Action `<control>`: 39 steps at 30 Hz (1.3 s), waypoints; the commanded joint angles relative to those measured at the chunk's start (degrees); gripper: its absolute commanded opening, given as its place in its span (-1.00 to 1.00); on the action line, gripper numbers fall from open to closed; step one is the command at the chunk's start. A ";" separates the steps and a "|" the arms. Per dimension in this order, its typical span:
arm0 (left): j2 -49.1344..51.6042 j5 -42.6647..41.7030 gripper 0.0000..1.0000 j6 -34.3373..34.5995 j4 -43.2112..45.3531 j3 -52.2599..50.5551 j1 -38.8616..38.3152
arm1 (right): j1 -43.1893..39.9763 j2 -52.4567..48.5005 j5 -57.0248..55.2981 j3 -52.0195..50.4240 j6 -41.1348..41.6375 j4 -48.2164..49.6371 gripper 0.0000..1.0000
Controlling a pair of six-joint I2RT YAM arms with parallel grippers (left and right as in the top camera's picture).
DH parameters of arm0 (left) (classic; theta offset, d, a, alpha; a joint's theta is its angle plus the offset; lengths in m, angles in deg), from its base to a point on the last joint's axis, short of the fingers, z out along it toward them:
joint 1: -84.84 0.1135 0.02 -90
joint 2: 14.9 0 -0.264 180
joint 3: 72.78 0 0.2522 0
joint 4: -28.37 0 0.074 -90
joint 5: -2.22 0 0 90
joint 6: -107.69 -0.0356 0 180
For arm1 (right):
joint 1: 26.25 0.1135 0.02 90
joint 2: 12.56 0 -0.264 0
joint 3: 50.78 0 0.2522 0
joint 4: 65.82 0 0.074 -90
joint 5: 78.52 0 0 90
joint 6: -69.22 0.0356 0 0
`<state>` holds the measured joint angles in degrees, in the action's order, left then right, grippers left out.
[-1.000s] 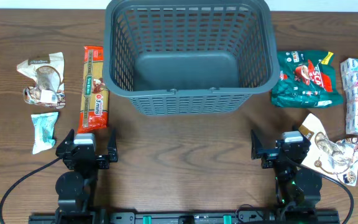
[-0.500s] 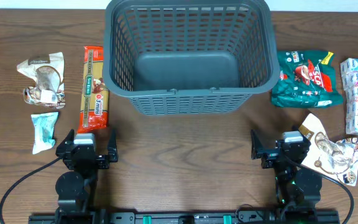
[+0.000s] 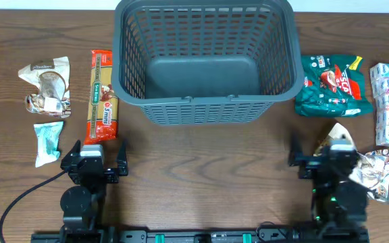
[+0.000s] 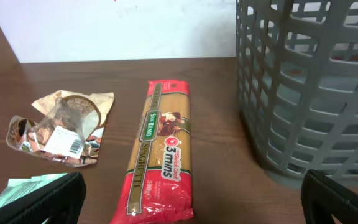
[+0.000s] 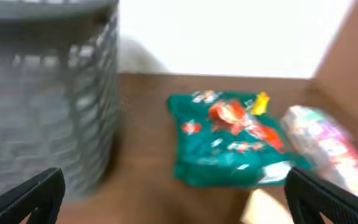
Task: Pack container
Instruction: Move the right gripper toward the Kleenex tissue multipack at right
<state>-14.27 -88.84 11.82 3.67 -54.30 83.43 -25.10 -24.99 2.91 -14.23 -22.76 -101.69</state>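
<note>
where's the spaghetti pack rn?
Overhead view, robot's left side: spaghetti pack lies between the container and a crumpled wrapper, just ahead of the left gripper.

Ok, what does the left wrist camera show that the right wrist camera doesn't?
Only left wrist: a red spaghetti packet and a crumpled brown wrapper beside it. Only right wrist, blurred: a green snack bag and a pale multicoloured pack to its right. Both: the slotted wall of the container and the wooden table.

Container (image 3: pixel 204 108) dark grey, slotted lattice; spaghetti packet (image 3: pixel 102 98) red and gold; snack bag (image 3: pixel 333 84) green, red print.
</note>
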 commanded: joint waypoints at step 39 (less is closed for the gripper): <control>-0.39 0.48 0.97 -0.35 -1.84 -0.85 -0.24 | -39.06 -73.20 10.38 81.26 -1.66 -60.24 0.99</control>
<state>-14.27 -88.84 11.80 3.50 -54.24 83.43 -61.40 -97.77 10.69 66.31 -25.60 -163.02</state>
